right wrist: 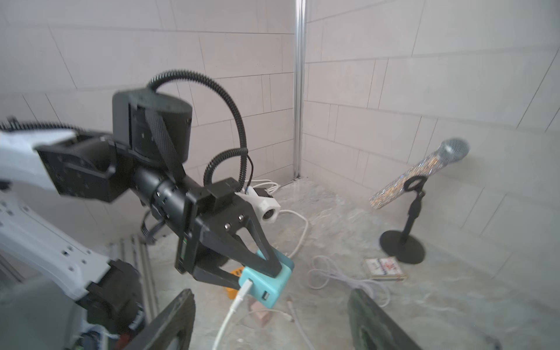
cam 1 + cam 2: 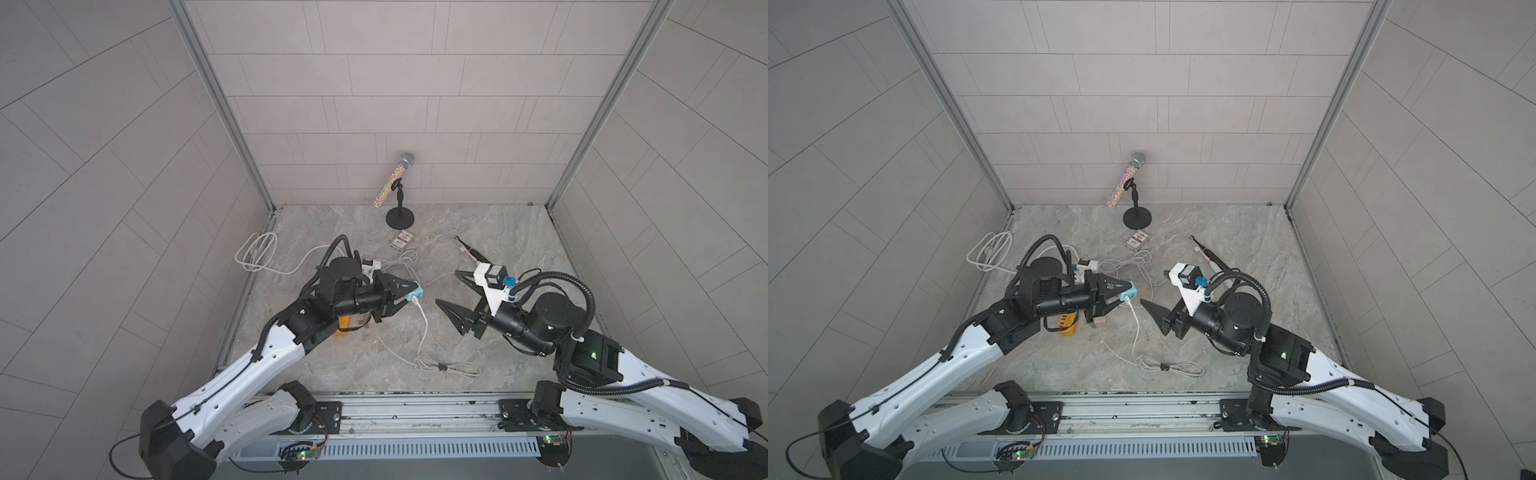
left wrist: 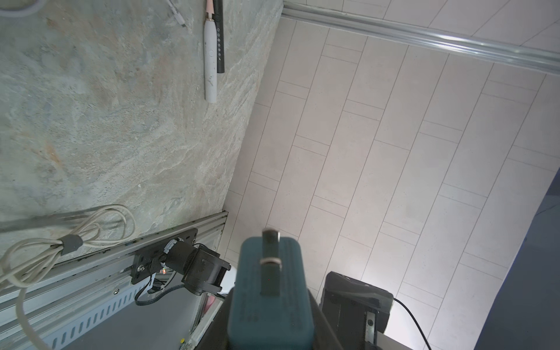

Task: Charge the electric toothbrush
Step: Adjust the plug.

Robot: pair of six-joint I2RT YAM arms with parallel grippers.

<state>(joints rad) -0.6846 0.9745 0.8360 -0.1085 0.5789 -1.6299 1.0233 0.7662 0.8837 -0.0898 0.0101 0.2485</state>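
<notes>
1. Landmark: the teal charger block (image 1: 272,286), lifted off the table (image 2: 498,232). The left gripper (image 2: 410,293) is clamped on it w/ narrow jaws, one on each flat side. This leaves the USB face open, and that face points to the other arm.
2. A white cable (image 2: 424,328) is plugged in that face. It hangs from the block down to a tied coil (image 2: 446,368) on the table, nearer to the robot base. I think the block is held in the air so the port side is reachable w/o the table in the way.
3. The right gripper (image 2: 446,286) is just across from the block, jaws wide, nothing between them.
4. Task thing: the white electric toothbrush (image 3: 210,69) lies flat on the table, well apart from the block, on the far side of the right arm. It lies just beside a black toothbrush (image 3: 220,39). No gripper touches it.
5. Judgement: the charger end looks ready, but the brush is not connected yet. I cannot tell where the free cable end lies. The next move prob. needs the empty gripper to go to the cable's plug at the held block.
6. The microphone (image 2: 399,178) on its stand is far behind the block, near the back wall, and not involved.
</notes>
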